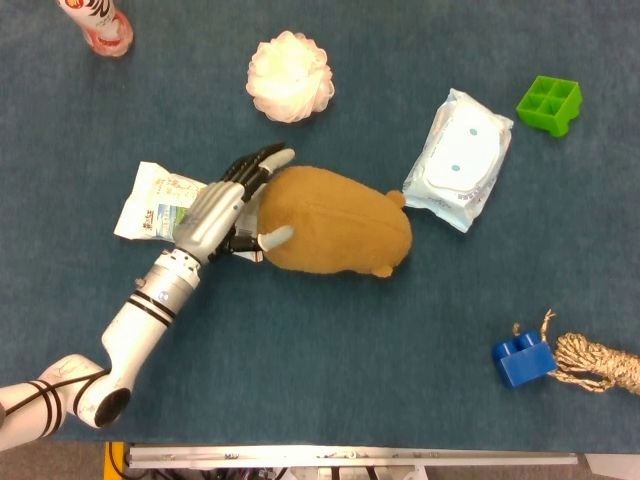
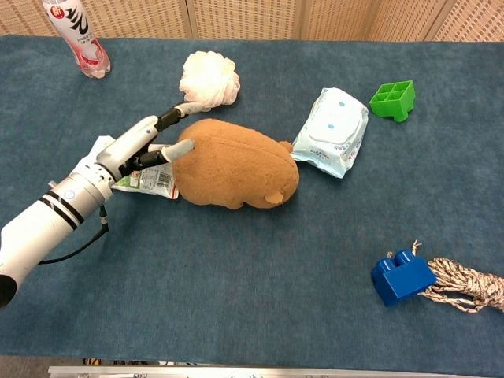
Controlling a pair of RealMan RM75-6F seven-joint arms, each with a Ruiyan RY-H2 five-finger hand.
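A brown plush animal (image 1: 335, 222) (image 2: 236, 163) lies on its side in the middle of the blue cloth. My left hand (image 1: 225, 205) (image 2: 146, 146) is at the plush's left end with its fingers spread; the fingertips (image 1: 277, 236) touch the plush without closing round it. Under the hand lies a green and white snack packet (image 1: 155, 198) (image 2: 142, 179), partly covered. My right hand is in neither view.
A white bath puff (image 1: 290, 76) lies behind the plush, a wet-wipes pack (image 1: 458, 158) to its right, a green block (image 1: 549, 103) far right. A bottle (image 1: 97, 22) stands at the back left. A blue brick (image 1: 522, 361) and rope (image 1: 598, 362) lie front right.
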